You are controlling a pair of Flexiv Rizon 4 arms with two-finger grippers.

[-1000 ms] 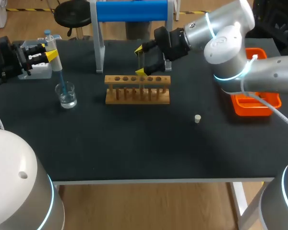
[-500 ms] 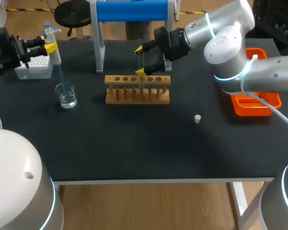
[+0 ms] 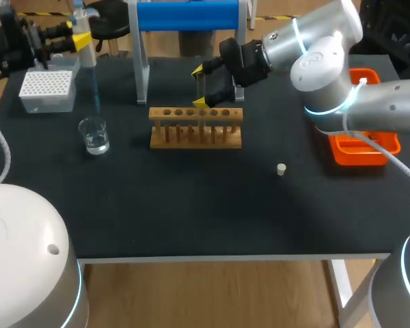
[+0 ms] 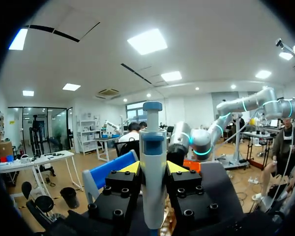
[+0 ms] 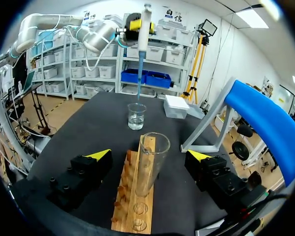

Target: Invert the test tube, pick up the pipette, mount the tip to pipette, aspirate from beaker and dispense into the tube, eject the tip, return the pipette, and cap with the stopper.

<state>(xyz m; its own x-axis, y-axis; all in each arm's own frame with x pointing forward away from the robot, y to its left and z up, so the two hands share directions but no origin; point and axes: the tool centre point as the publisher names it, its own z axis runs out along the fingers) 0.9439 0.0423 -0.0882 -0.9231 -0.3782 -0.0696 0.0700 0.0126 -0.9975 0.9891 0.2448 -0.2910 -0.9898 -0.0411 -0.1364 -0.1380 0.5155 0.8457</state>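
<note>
The left end effector (image 4: 153, 168) is clamped on the pipette (image 3: 83, 42) over the far left corner of the tabletop (image 3: 191, 212) — its blue tip (image 3: 94, 89) ends just above the rim of the beaker (image 3: 94, 134). The tip box (image 3: 48, 89) sits near that corner. Near the middle of the far edge, the right end effector (image 5: 149, 155) stands with its fingers well apart, either side of the upright test tube (image 5: 150, 167) in the wooden rack (image 3: 196, 128) — neither touches it. The stopper (image 3: 281, 169) lies right of the middle.

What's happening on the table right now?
The left pincer is shut on the pipette, with its tip mounted, above the beaker. The right pincer stands open around the tube, which is upright in the rack. The stopper lies on the table, so capping isn't done.
</note>
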